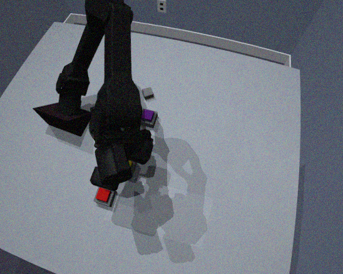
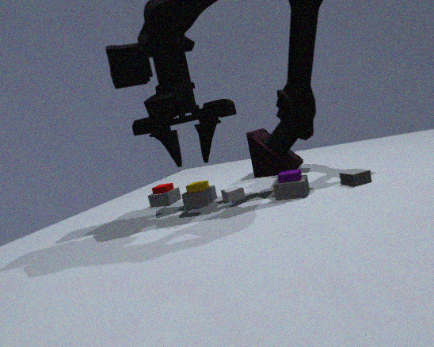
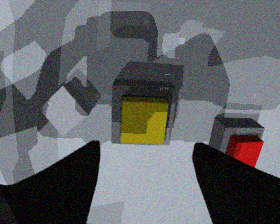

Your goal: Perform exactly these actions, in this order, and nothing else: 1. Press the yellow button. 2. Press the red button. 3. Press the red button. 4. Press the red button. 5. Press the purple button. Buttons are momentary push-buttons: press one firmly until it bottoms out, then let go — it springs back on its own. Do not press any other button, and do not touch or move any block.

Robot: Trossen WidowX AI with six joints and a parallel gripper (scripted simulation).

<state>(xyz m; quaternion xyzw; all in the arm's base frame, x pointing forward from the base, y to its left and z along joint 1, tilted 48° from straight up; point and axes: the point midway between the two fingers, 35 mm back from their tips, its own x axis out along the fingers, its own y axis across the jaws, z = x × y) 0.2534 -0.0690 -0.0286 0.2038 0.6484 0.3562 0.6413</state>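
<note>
My gripper is open and empty, with its fingers part way apart, a little above the yellow button. The yellow button sits raised on its grey base, mostly hidden behind the arm in the top view. The red button stands raised on its base beside the yellow one; a finger covers part of it in the wrist view. The purple button stands raised on its base on the other side of the yellow one, outside the wrist view.
A light block lies between the yellow and purple buttons. A darker grey block lies beyond the purple button. The arm's wedge-shaped base stands on the white table. Arm shadows fall across the buttons.
</note>
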